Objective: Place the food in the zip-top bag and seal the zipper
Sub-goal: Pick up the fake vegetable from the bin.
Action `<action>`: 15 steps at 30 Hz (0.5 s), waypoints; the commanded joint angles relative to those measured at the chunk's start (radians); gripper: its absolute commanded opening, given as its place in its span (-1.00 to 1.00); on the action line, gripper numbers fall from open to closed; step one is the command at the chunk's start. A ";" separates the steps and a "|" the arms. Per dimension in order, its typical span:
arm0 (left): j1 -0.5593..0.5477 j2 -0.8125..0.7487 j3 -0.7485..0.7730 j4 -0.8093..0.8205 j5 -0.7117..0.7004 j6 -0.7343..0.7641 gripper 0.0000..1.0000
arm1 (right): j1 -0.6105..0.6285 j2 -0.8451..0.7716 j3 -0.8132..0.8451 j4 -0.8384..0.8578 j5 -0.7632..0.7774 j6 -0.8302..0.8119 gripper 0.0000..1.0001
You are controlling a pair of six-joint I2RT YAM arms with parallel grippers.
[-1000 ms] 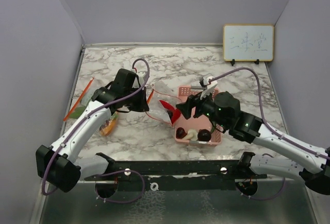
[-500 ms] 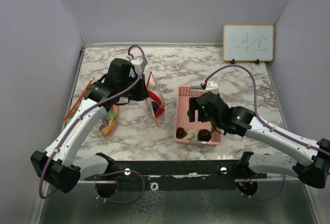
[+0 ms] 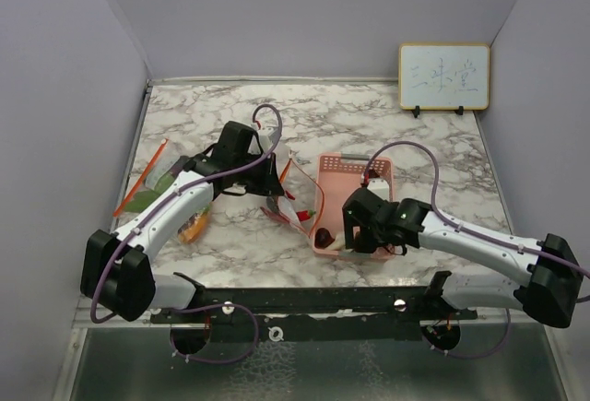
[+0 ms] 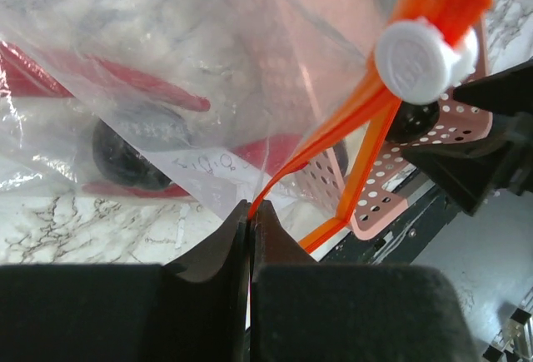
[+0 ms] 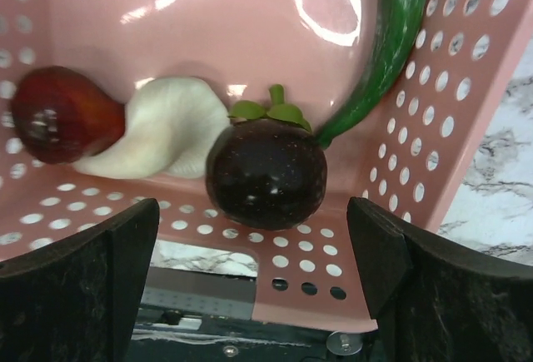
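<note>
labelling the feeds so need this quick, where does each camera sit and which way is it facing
Top external: above and behind the bases, looking down on the table, basket and bag; both arms show.
Left wrist: on the left arm, looking along its shut jaws, which pinch the bag.
Right wrist: on the right arm, looking down into the basket at a mangosteen; its open jaws frame the bottom corners.
Shared: the basket appears in all three.

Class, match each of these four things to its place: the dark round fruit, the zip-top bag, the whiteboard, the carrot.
1 dark round fruit
2 zip-top bag
3 whiteboard
4 carrot

A pinched in the left gripper
B standing at the table's far right
C in the pink basket
D lying on the table's left side

Pairs: 1-C, 2-A, 3-B, 4-D.
</note>
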 commanded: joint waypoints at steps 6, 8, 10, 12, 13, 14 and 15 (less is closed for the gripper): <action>0.003 -0.032 0.027 0.068 0.062 0.014 -1.00 | -0.063 0.097 -0.123 0.188 -0.104 -0.003 0.78; 0.003 -0.036 0.026 0.068 0.063 0.015 -1.00 | -0.069 0.127 -0.130 0.222 -0.099 -0.017 0.67; 0.003 -0.039 0.026 0.068 0.063 0.016 -1.00 | -0.071 0.152 -0.121 0.234 -0.087 -0.024 0.39; 0.003 -0.042 0.026 0.064 0.061 0.017 -1.00 | -0.071 0.158 -0.090 0.209 -0.061 -0.015 -0.07; 0.003 -0.043 0.028 0.063 0.060 0.018 -1.00 | -0.071 0.150 -0.071 0.192 -0.042 -0.016 -0.29; 0.003 -0.044 0.029 0.061 0.059 0.020 -1.00 | -0.071 0.135 -0.050 0.175 -0.030 -0.021 -0.37; 0.003 -0.043 0.029 0.060 0.056 0.020 -1.00 | -0.071 0.115 -0.030 0.160 -0.019 -0.028 -0.42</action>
